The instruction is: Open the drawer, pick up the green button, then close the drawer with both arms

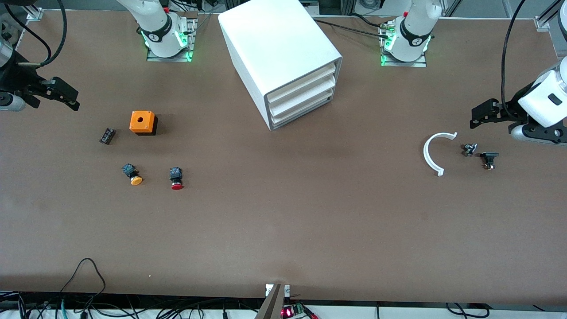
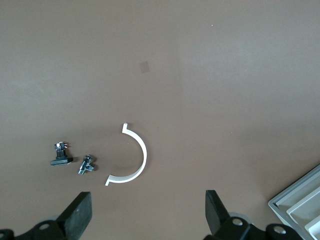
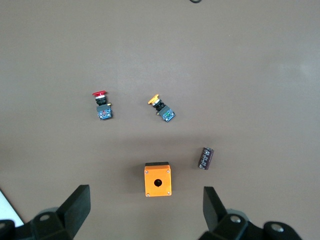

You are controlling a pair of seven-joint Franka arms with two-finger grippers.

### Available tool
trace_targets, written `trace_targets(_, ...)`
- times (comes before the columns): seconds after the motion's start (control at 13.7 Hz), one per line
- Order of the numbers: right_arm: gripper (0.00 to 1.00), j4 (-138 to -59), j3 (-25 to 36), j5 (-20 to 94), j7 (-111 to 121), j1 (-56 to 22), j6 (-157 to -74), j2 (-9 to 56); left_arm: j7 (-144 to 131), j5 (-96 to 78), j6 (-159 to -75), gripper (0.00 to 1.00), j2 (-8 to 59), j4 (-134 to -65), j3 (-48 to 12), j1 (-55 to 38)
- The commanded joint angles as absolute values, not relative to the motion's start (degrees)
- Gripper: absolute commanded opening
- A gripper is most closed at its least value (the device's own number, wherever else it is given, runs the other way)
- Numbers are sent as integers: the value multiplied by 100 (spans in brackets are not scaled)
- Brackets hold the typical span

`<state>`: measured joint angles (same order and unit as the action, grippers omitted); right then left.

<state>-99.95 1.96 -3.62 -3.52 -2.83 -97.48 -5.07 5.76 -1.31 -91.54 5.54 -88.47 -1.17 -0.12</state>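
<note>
Brown tabletop (image 1: 283,221) is bearing a boxy white cabinet (image 1: 279,57), its lowest white drawer (image 1: 303,110) sitting shut; no green button is showing. Left gripper (image 2: 145,217) is hovering spread over a white plastic arc (image 2: 135,157). Right gripper (image 3: 145,215) is hanging spread over an orange box (image 3: 157,179).

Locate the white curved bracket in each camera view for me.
Front view: white curved bracket on the table toward the left arm's end, beside two small dark parts.
Left wrist view: bracket near centre, over the open left claw.
Right wrist view: not visible.
Shared landmark: the white cabinet corner.
</note>
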Motion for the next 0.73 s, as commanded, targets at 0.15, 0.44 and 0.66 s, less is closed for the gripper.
trace_targets(0.15,100,-10134,254,-281,-237,-237,-9791,-633,668,-307,-9035,100,580,-8631,-132,-26)
trace_targets(0.44,100,-10090,264,-281,-229,-237,-9651,-624,642,-879,-9044,100,747,-8631,-79,44)
trace_targets(0.66,100,-10037,264,-281,-54,-237,-9694,-589,703,-1185,-9175,100,1061,-8753,-88,62)
